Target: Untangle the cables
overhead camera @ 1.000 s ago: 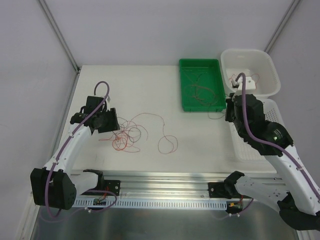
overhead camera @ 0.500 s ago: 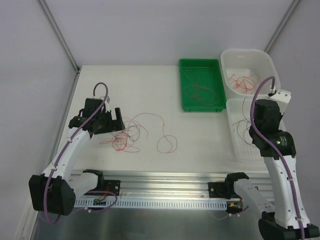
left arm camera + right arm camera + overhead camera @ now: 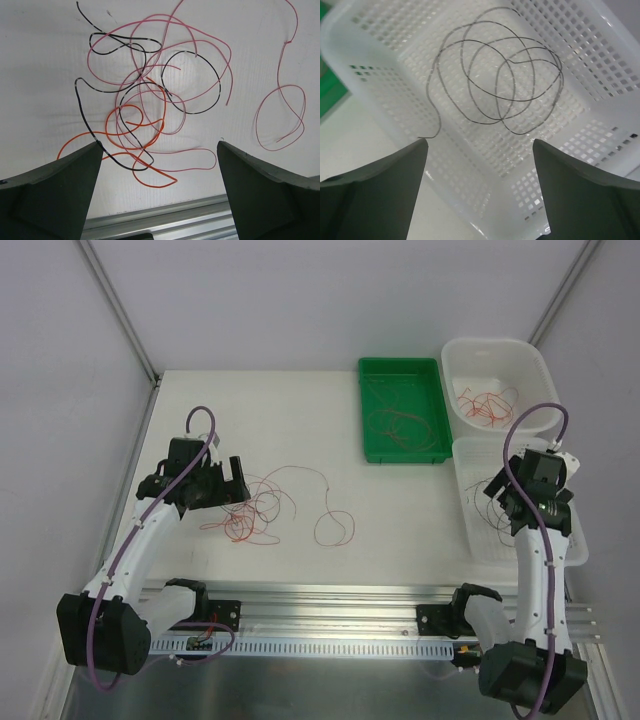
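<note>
The tangled cables (image 3: 145, 110), red, orange and black, lie well left of the green tray (image 3: 401, 368). The left gripper (image 3: 159, 146) hovers over them, fingers spread wide and empty. Just right of the tray, a dark cable (image 3: 511, 62) coils in the white basket (image 3: 600, 65), with the right gripper (image 3: 480, 142) above it, likewise spread and empty.

Left arm (image 3: 135, 540) and right arm (image 3: 537, 575) match: white shell links, black joint housings, black base blocks (image 3: 100, 628). A purple cable (image 3: 201, 408) runs the length of each arm, bowing out in a loop near the wrist. Fingers (image 3: 47, 197) in both wrist views are matte dark grey wedges, broad and flat-faced, with sloped inner edges.
</note>
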{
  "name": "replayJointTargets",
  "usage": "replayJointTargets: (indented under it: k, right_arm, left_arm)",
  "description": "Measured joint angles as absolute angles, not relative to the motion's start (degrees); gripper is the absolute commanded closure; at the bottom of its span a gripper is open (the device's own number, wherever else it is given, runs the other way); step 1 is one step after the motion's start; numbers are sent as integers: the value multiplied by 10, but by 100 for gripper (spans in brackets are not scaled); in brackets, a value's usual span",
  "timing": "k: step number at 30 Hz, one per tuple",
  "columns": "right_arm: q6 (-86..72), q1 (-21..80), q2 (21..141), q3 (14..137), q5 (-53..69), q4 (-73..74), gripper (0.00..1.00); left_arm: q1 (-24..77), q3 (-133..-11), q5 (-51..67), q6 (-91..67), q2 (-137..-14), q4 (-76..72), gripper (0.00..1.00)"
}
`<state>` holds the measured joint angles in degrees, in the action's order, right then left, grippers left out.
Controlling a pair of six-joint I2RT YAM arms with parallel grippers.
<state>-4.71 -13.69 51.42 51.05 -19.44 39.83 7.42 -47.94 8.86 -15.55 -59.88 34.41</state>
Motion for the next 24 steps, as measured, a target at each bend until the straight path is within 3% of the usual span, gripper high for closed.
replayJointTargets:
  k: [8,18,23,24]
  right_arm:
    - [-28,-69,469,544,-49,373,6]
    - [-39,286,619,552,31,259,16]
    - [-36,454,786,601,55,186,17]
    - [-36,481,819,613,65,168,18]
  left_arm:
    - [74,-479,98,-156,-599,341,1]
    - [74,-479,108,-156,-618,337,2]
    - [74,-478,115,-157,-628,337,19]
    - [74,-478,116,-157,-630,337,28]
